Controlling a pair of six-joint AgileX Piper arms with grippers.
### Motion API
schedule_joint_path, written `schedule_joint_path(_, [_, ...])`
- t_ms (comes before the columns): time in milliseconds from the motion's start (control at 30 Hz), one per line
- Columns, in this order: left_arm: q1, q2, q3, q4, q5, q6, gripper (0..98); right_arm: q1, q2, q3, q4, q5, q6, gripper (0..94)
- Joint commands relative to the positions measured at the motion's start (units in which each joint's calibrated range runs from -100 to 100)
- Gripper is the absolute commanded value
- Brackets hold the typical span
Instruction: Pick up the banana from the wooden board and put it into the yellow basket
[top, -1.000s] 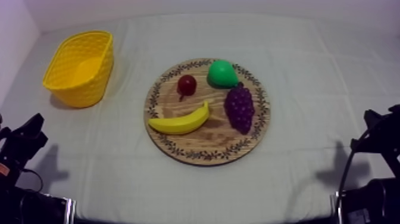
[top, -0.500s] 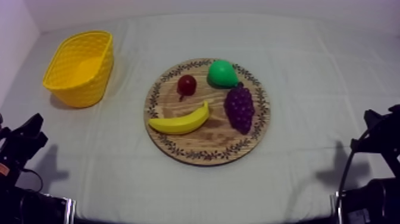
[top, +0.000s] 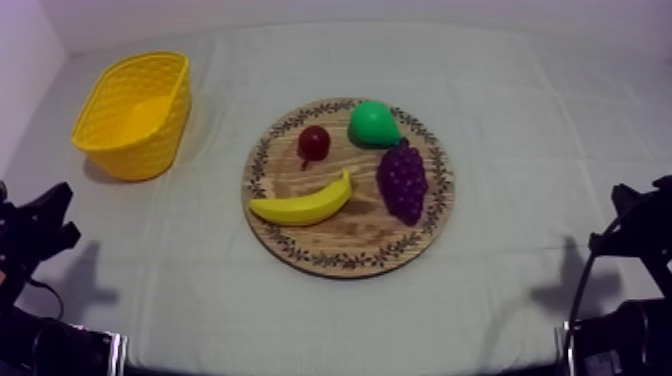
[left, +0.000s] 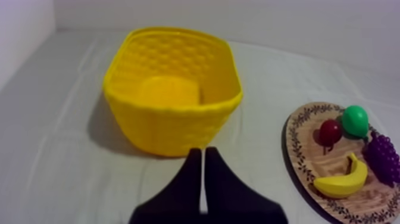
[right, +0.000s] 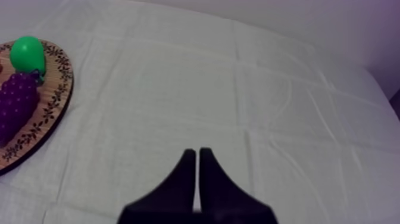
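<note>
While only the right arm sits parked, I've got my left gripper (left: 200, 156) and right gripper (right: 197, 155) each pinched into a narrow wedge, holding nothing. The banana (top: 302, 203) lies around 8 o'clock on the wooden board (top: 340, 262). The yellow basket (top: 160, 140) sits at the board's 10 o'clock, well apart.

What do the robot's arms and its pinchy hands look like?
They are all black. The left gripper and the right gripper each have two smooth fingers, wide at the base and narrowing to a thin tip. From above, the left arm and the right arm are chunky black shapes with angular edges.
</note>
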Motion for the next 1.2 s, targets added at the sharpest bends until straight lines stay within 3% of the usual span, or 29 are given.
schedule_joint_path(0, [0.4, 5.0, -5.6, 0.54, 0.2, -2.4, 0.1, 0.0, 0.0, 0.0, 0.0, 0.0, 0.0, 0.3])
schedule_joint_path(167, [2.7, 16.2, -18.1, 1.66, 1.9, -6.7, 0.1, 0.0, 0.0, 0.0, 0.0, 0.0, 0.0, 0.3])
schedule_joint_path(500, [11.5, 34.9, -38.1, 0.86, 4.7, -11.5, 0.1, 0.0, 0.0, 0.0, 0.0, 0.0, 0.0, 0.3])
schedule_joint_path(800, [17.6, 47.6, -48.2, 0.65, 8.1, -15.8, 0.7, 0.0, 0.0, 0.0, 0.0, 0.0, 0.0, 0.3])
schedule_joint_path(1167, [25.8, 60.6, -53.7, -1.61, 8.3, -17.0, 1.8, 0.0, 0.0, 0.0, 0.0, 0.0, 0.0, 0.3])
